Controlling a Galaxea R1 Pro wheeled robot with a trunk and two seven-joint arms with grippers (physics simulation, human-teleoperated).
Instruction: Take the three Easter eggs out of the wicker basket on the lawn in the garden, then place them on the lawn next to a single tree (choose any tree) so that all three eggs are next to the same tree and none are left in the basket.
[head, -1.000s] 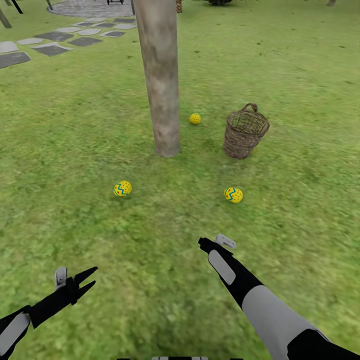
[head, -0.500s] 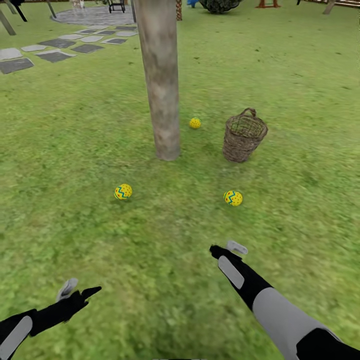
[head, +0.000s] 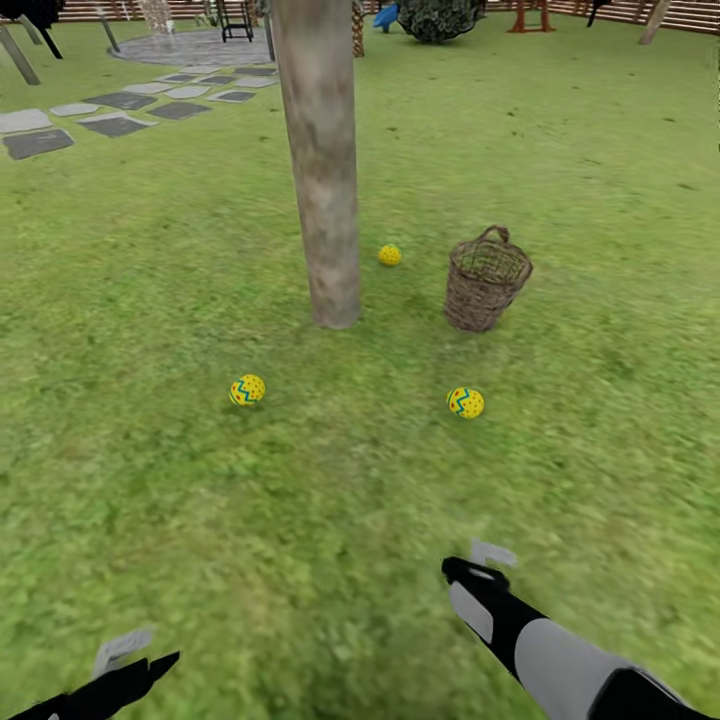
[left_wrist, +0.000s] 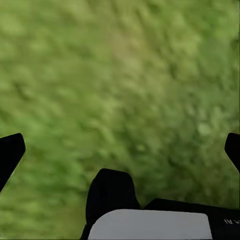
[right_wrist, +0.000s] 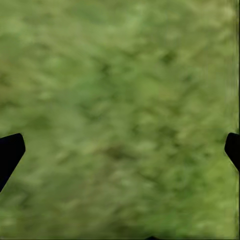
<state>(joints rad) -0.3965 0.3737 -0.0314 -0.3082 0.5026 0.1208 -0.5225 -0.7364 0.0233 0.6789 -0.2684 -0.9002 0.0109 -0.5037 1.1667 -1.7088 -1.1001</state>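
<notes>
Out on the lawn, all three Easter eggs are lying on the grass around the tree, whose bare grey-brown trunk rises out of the top of the head view. One egg sits on the near side of the trunk toward the robot's left, a second egg lies near and to the right, and the third egg rests just beyond the trunk, between it and the wicker basket. The basket stands upright on the grass right of the tree, loop handle up, and what can be seen of its inside looks bare. Down low, the left hand pokes in at the bottom corner and the right hand reaches forward over the grass, both well apart from the eggs. In each wrist view the dark fingertips sit at opposite edges with only blurred grass between them, so left is spread wide with nothing held, and the right fingertips are wide and unladen too. Far back, a stone path runs beside the lawn and a slatted fence closes the garden.
</notes>
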